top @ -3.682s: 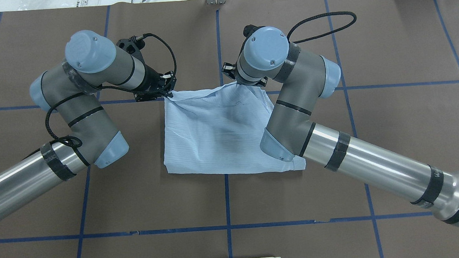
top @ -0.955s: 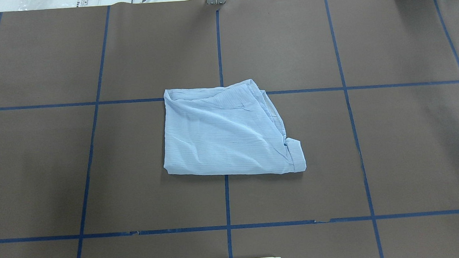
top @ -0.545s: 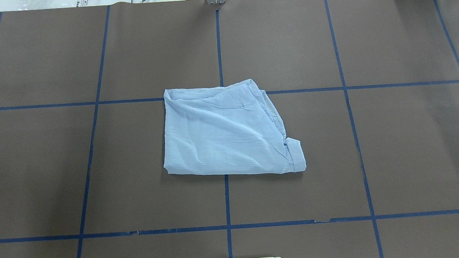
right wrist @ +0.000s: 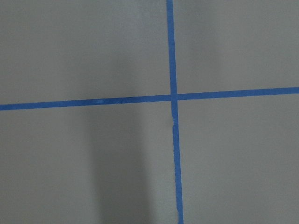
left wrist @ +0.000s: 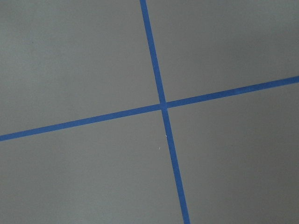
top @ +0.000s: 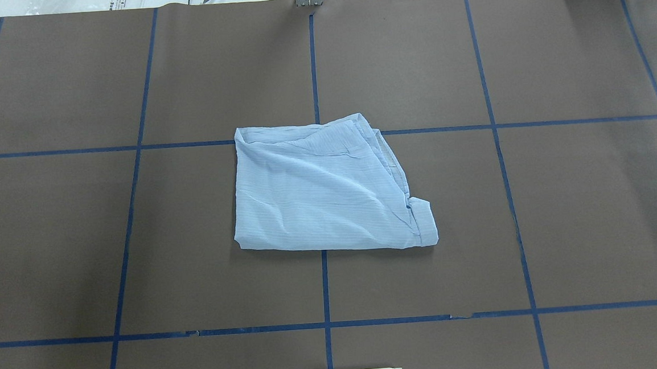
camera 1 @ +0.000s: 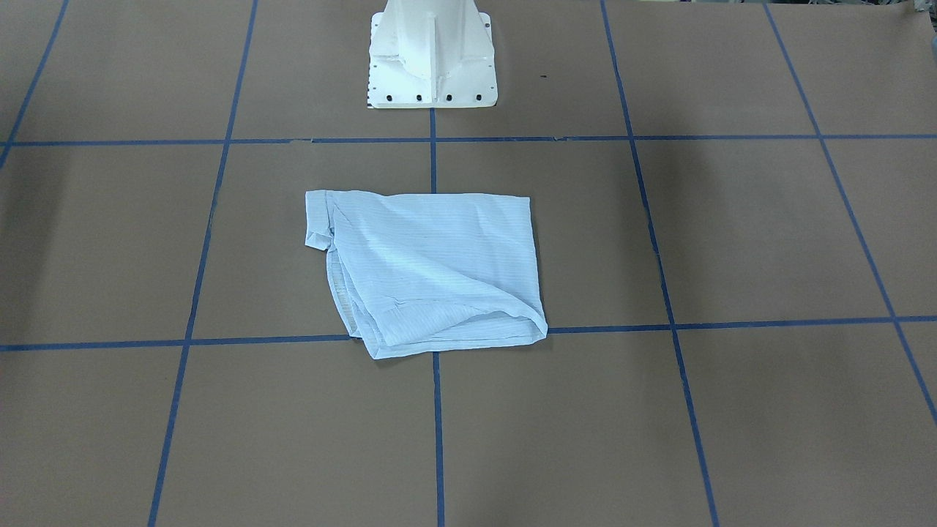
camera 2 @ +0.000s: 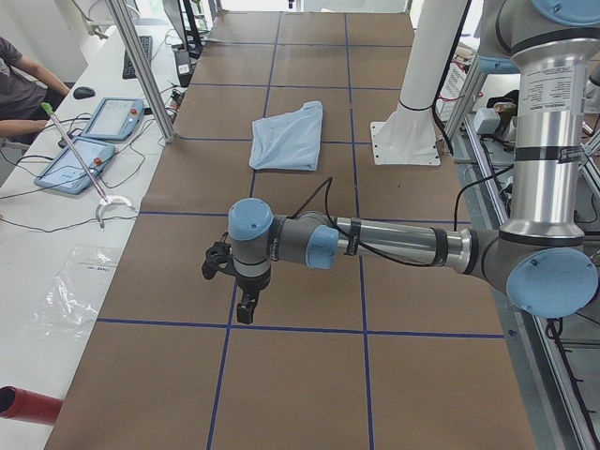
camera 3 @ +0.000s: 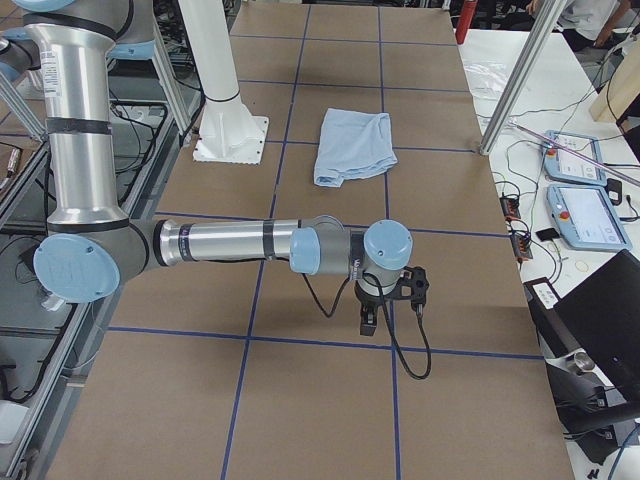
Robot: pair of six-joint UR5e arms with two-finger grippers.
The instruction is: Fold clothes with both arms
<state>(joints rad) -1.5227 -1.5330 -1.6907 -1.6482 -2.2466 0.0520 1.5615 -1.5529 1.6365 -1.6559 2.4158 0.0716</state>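
Brown table (top: 591, 191), shirt (top: 317, 191), grippers (camera 2: 244, 312) (camera 3: 368, 322) hovering, opening unclear

Light blue fine-striped shirt (top: 318, 196), brown table (top: 591, 191), blue tape grid (top: 325, 287)

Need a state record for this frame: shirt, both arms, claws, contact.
shirt: light blue, folded to a rough rectangle, wrinkled, lying flat mid-table; its far edge covers a tape crossing
left arm: stretched low over bare table, well away from the shirt
left claw: points down, no cloth in it; open or shut cannot be told
right arm: stretched low over bare table at the opposite end
right claw: points down, no cloth in it; open or shut cannot be told
contact: neither claw touches the shirt
pedestal: white, on the robot's side of the shirt
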